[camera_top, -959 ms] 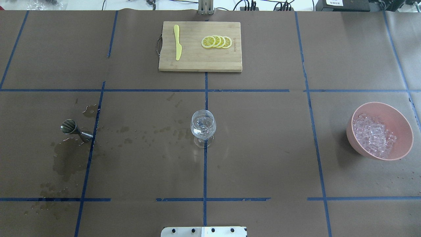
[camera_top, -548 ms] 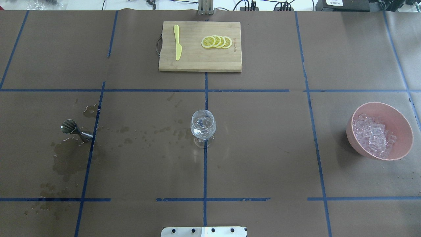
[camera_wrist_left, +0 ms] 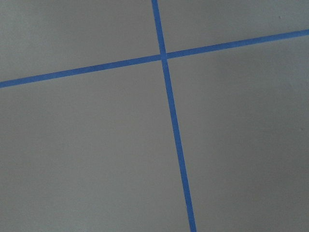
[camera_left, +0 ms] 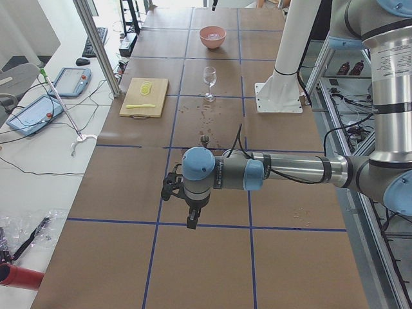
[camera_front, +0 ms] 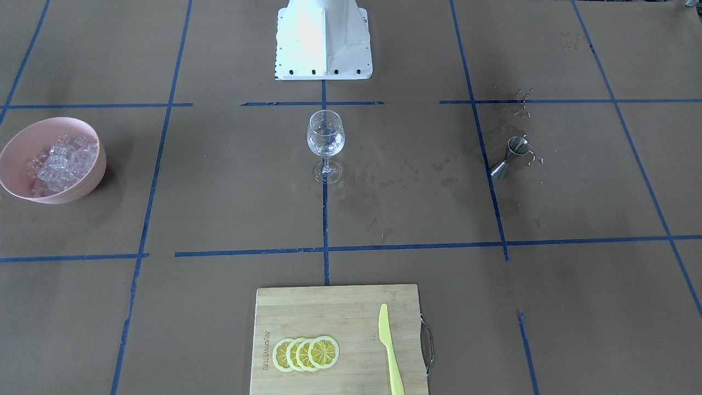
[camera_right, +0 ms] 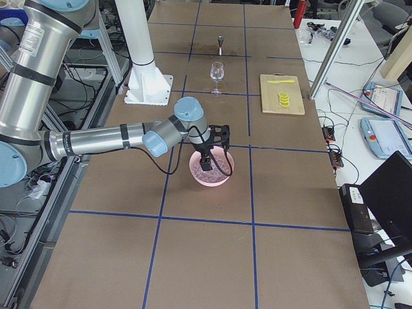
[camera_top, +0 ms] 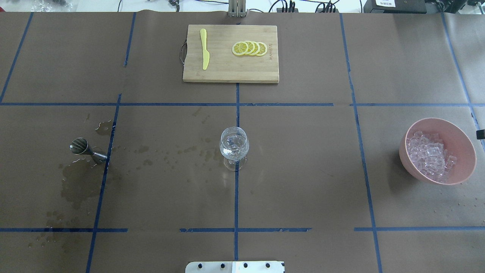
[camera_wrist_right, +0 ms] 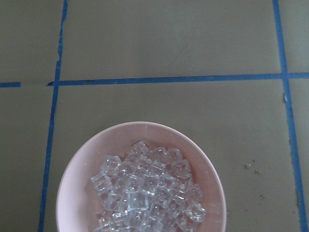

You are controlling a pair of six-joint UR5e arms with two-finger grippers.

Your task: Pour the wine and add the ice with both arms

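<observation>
A heap of clear ice (camera_top: 430, 155) fills a pink bowl (camera_top: 467, 137) at the table's right. My right wrist view looks straight down on that ice (camera_wrist_right: 145, 193). In the exterior right view my right gripper (camera_right: 206, 164) hangs just above the bowl (camera_right: 222, 179); it is open. A black sliver (camera_top: 481, 133) of it shows at the overhead view's right edge. My left gripper (camera_left: 192, 220) points down over bare table far to the left; it is open. A clear wine glass (camera_top: 234, 146) stands upright in the middle. Wine is out of view.
A steel jigger (camera_top: 88, 149) stands at the left among wet stains (camera_top: 79, 185). A wooden cutting board (camera_top: 227, 68) at the far side carries a yellow knife (camera_top: 204, 49) and lemon slices (camera_top: 250, 48). The white robot base (camera_front: 323, 38) sits at the near edge.
A black part of the right gripper has come into the overhead view at its right edge, beside the bowl. Glass, jigger and bowl have not moved.
</observation>
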